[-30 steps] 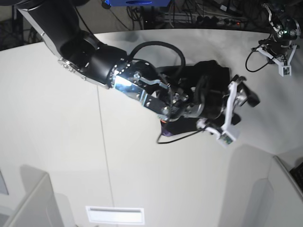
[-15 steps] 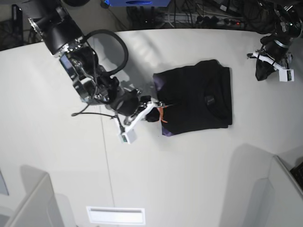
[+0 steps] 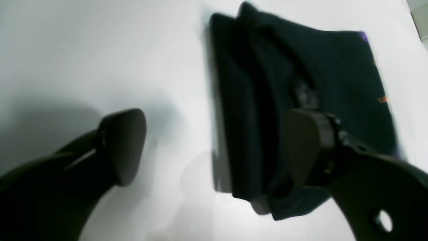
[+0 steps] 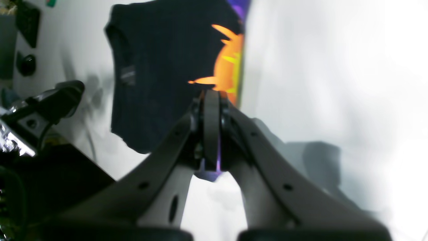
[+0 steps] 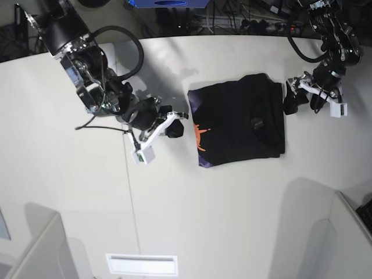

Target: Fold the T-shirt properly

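Note:
The black T-shirt (image 5: 244, 119) lies folded into a rectangle at the middle of the white table (image 5: 221, 209). An orange-and-purple print (image 5: 199, 135) shows along its left edge, and a small label (image 5: 256, 123) shows on top. My right gripper (image 5: 174, 129) sits just off that left edge, jaws shut. In the right wrist view its tips (image 4: 211, 100) point at the orange print (image 4: 227, 70). My left gripper (image 5: 297, 100) is at the shirt's right edge. In the left wrist view it (image 3: 214, 147) stands open, one finger over the T-shirt (image 3: 317, 63) and the other over bare table.
A seam (image 5: 131, 197) runs down the table left of the shirt. Grey box corners stand at the front left (image 5: 40, 250) and front right (image 5: 349, 232). A white slot (image 5: 141, 263) lies at the front edge. Cables crowd the back (image 5: 244, 17).
The right arm has drawn back from across the shirt to its left edge and shut. The left arm came in from the far right and opened.

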You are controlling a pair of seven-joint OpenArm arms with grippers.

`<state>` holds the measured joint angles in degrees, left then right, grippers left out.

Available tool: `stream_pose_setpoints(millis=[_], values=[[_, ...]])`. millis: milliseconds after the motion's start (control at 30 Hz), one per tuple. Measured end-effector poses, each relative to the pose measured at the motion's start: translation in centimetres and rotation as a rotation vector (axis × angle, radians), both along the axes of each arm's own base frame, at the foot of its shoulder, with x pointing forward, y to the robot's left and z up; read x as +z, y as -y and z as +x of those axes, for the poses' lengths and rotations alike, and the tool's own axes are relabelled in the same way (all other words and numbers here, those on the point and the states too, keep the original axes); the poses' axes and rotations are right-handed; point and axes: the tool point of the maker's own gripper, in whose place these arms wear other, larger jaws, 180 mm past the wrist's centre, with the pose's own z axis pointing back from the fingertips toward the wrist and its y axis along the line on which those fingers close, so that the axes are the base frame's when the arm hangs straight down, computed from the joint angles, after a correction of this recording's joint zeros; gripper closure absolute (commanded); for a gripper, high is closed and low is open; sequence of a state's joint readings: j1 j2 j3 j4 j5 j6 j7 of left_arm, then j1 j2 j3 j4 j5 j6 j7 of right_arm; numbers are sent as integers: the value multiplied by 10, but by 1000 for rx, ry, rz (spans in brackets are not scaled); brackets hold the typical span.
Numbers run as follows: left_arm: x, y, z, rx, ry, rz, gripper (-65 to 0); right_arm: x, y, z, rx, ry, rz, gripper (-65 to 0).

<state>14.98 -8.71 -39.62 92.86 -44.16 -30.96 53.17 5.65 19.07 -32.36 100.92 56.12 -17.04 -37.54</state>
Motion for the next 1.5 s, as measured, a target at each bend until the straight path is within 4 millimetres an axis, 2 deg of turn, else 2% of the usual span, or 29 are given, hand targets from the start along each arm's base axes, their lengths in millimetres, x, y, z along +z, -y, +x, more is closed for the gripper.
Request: stream_pose_setpoints(millis=[100,233,333,533,633,867,933,1033,1167,1333,1500], values=[[-8,1,10,14,-6,-41,-584,-2,0,-3,2,-8,-1,0],[-24,16,20,10,-44,-97,-584,-2,-1,-7,4,-10,3,0],[-24,31,28,-22,-38,-119,-584,-2,-1,-7,3,-10,3,0],[-24,42,36,-47,-38,-131,-581,-3,-3,-9,11,-13,3,0],[-31,47,42,-30,-48,-168,-508,-4,-3,-10,12,-17,2,0],[-44,51,41,-16,-81,-204,-219,-11,3,-23,18,-39,-9,0],[-46,55,39,-29,-94,-204,-140,-11,11,-27,9,-34,-21,0],[-50,71,40,-100,-110,-170,0,-17,22,-37,18,-48,-51,0],[-54,82,39,-146,-122,-127,0,-22,39,-40,-24,-68,-59,0],[-57,82,40,-182,-132,-67,0,-28,92,-33,-202,-87,-79,0],[-51,90,45,-377,-138,185,0,-29,136,-29,-338,-86,-96,0]])
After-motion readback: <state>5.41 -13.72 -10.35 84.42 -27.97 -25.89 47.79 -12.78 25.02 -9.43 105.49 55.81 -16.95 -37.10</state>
